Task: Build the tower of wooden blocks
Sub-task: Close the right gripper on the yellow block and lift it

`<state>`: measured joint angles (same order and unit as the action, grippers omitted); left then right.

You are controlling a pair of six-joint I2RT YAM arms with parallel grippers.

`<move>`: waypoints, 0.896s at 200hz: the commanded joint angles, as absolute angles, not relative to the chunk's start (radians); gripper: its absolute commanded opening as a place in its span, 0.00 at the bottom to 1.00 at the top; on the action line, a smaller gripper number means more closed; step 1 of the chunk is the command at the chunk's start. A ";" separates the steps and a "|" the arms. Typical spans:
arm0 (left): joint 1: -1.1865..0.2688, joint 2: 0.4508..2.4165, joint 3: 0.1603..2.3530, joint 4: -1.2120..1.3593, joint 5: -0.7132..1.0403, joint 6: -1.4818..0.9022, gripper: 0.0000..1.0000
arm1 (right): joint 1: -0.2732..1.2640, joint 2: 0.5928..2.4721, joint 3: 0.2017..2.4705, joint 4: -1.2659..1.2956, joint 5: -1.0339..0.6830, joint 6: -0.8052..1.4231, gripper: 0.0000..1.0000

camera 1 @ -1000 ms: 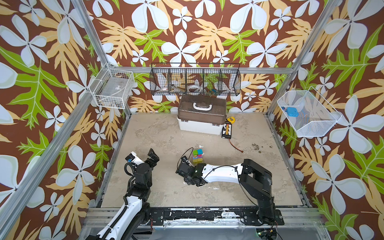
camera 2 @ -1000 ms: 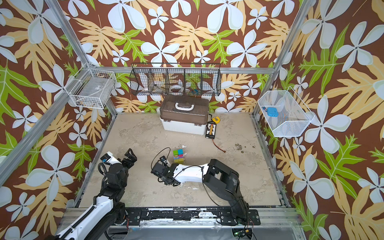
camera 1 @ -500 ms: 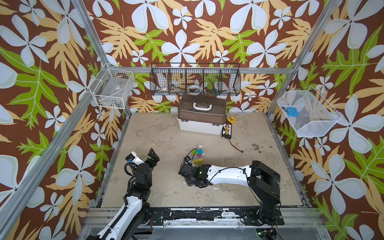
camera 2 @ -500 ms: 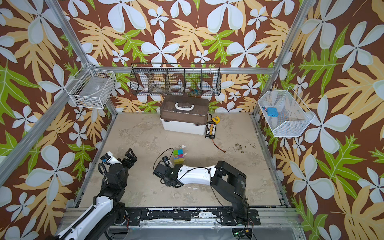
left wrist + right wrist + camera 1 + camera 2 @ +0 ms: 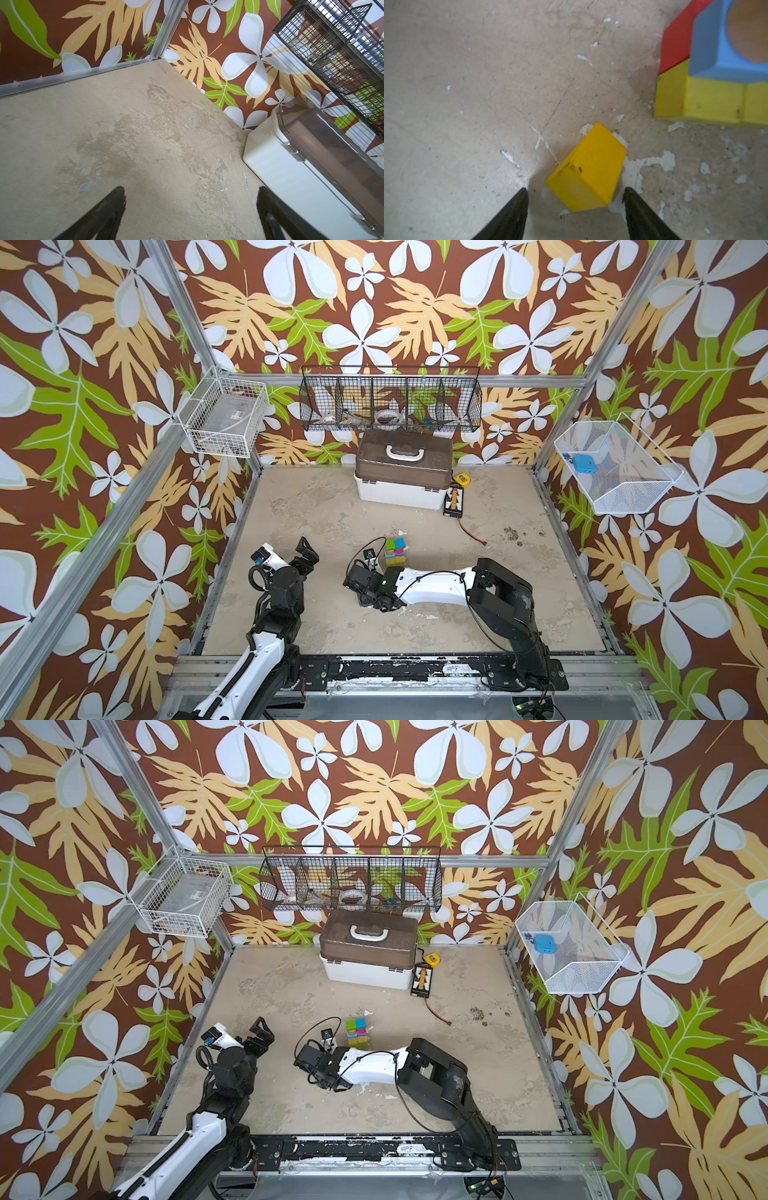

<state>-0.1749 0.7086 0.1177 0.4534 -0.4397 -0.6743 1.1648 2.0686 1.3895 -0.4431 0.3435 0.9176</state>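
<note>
A loose yellow block (image 5: 588, 168) is being straddled, untouched, by the part-open jaws of the right gripper (image 5: 575, 188); the left gripper (image 5: 305, 556) is being held wide and empty at nine o'clock of the wood block tower (image 5: 395, 552), judged only partly built

Right wrist view cuts off the wood block tower (image 5: 714, 99) — black basket (image 5: 328, 398) contents indistinct.
</note>
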 commanded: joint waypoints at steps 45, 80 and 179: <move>-0.173 0.703 0.116 0.482 -0.439 -0.671 1.00 | 1.152 2.126 1.453 -0.482 0.377 0.951 0.64; -0.173 0.704 0.117 0.482 -0.440 -0.670 1.00 | 1.136 2.140 1.466 -0.479 0.377 0.938 0.60; -0.172 0.708 0.117 0.487 -0.439 -0.670 1.00 | 1.151 2.096 1.426 -0.494 0.430 0.886 0.42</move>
<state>-0.1749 0.7071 0.1177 0.4545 -0.4370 -0.6743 1.1419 2.1120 1.4399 -0.4404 0.4026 0.9073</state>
